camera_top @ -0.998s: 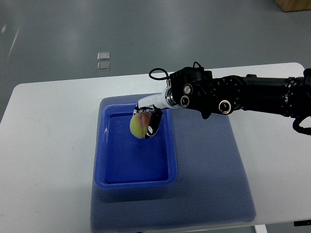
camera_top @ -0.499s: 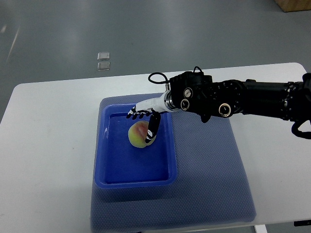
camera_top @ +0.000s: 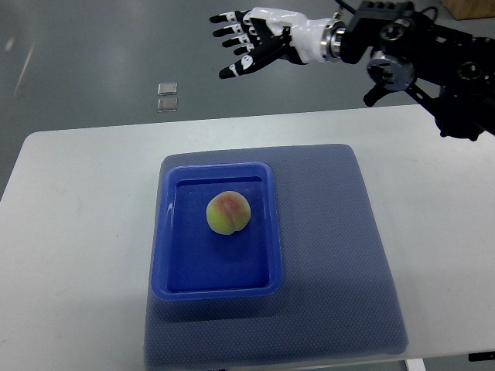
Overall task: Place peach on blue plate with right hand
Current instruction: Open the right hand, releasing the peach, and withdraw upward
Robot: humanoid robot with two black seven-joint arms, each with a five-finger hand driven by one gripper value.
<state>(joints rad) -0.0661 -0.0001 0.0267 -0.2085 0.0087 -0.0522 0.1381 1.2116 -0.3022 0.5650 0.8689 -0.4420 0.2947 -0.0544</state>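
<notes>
A yellow-green peach with a red blush (camera_top: 227,212) lies inside the blue plate (camera_top: 215,287), a rectangular tray, a little above its middle. My right hand (camera_top: 249,39) is raised high beyond the table's far edge, fingers spread and holding nothing, well away from the peach. Its black arm (camera_top: 421,62) comes in from the upper right. The left arm is out of view.
The blue plate sits on a blue-grey mat (camera_top: 332,255) on a white table (camera_top: 77,232). Two small clear squares (camera_top: 165,96) lie on the grey floor beyond the table. A brown box corner (camera_top: 468,8) shows at the top right.
My right hand let go of the peach in the plate, then lifted up and back, far above the table. The peach stays in the plate.
</notes>
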